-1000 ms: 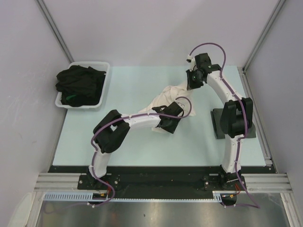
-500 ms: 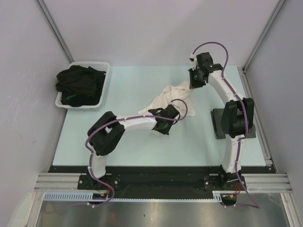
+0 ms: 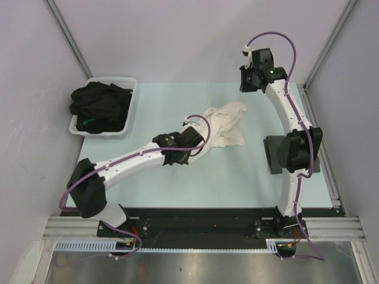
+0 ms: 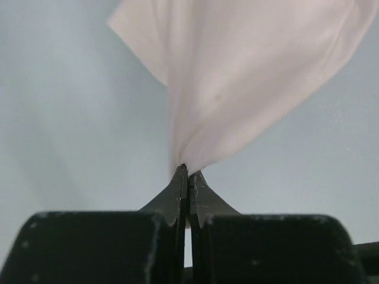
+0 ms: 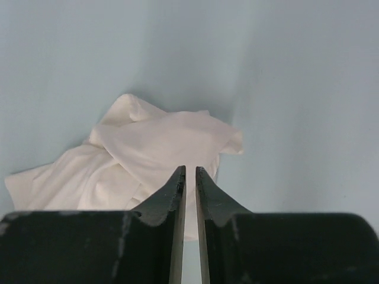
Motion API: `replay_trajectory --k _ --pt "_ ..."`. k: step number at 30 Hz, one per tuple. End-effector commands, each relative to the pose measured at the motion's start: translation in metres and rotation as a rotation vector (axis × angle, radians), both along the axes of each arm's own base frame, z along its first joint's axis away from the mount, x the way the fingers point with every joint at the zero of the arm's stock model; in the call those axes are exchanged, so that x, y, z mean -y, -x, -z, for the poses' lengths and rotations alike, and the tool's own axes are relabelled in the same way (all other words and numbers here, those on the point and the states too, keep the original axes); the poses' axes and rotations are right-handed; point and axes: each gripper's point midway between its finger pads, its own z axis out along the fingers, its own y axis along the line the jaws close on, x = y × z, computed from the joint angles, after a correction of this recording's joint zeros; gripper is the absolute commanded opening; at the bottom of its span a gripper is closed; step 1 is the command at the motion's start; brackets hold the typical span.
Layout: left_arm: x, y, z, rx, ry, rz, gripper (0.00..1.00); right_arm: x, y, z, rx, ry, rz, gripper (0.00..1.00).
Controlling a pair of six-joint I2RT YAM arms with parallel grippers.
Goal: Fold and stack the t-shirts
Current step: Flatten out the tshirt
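Currently the cream-white soft cloth t-shirt (image 3: 227,125) lies bunched and unfolded near the middle of the pale blue-green bench (image 3: 154,106), with its near-left edge drawn up into a taut fan. The left hand (image 4: 185,173) is closed on that edge: its two black fingers meet on a thin pinch of cloth, and the fabric spreads away from the pinch. The right hand (image 5: 189,170) hangs high over the far side of the bench, beyond the shirt and apart from it; its jaws stand a narrow slit apart with nothing between them. The step in hand appears to be spreading the garment flat before the first fold. Draw the pinched edge low and slowly toward the near-left, so that the cloth slides over the bench rather than lifting in a heap. Because the pinch is thin, a jerk could pull the fabric free. Widen the right hand before lowering it, then take an opposite edge, one layer only, and tension the two grips apart until the creases run out. No print or seam is legible in these views, so which face lies upward cannot be told; confirm this once the shirt is flat. The heap of black cloth t-shirts (image 3: 100,103) sits in the white rectangular plastic tub (image 3: 111,79) at the far-left corner, well apart from the work.
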Motion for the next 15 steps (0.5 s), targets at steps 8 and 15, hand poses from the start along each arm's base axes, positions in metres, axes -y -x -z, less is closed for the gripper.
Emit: replay_trajectory --k 8,15 --pt "-0.102 -0.045 -0.104 0.223 -0.022 -0.276 0.00 -0.014 0.016 -0.004 -0.024 -0.114 -0.053 0.32" --pt "-0.107 -0.055 -0.112 0.237 -0.037 -0.275 0.00 -0.031 0.026 0.035 -0.132 -0.165 -0.109 0.33"
